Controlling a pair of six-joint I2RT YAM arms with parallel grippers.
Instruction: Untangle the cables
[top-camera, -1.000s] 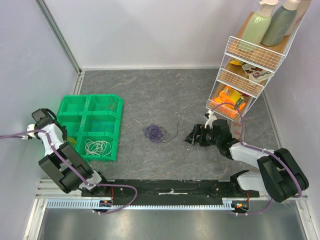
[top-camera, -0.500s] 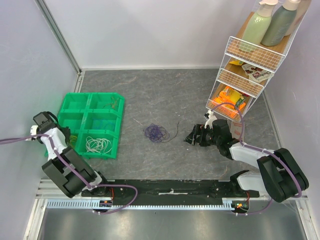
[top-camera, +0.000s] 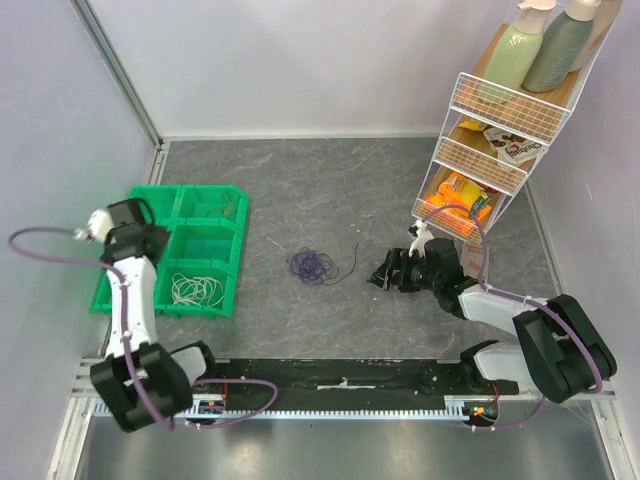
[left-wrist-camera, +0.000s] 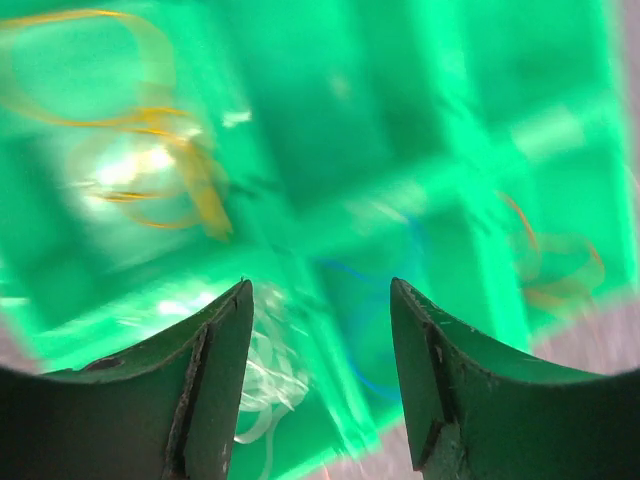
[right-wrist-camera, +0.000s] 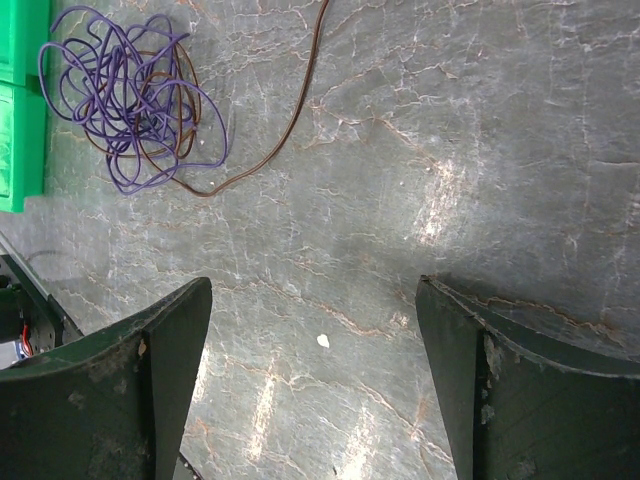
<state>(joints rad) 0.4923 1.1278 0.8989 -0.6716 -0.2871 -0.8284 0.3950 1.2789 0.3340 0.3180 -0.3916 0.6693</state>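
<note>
Item: cables (top-camera: 312, 266). We log a purple tangle with a brown strand (top-camera: 352, 262) trailing out. It lies mid-table (top-camera: 300, 180) between the arms, and nothing touches it.

Right gripper (right-wrist-camera: 310, 300): fingers spread wide, empty, held low facing the tangle. We judge it is placed to reach in.

Left gripper (left-wrist-camera: 320, 290): fingers apart, empty, over the green tray (top-camera: 176, 224). White wires (top-camera: 195, 292) and yellow wires (left-wrist-camera: 165, 150) lie there in separate compartments, apparently sorted by colour.

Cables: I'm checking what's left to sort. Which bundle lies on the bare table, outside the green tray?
The purple bundle, tangled with a brown wire; the white coil sits inside the green tray.
</note>
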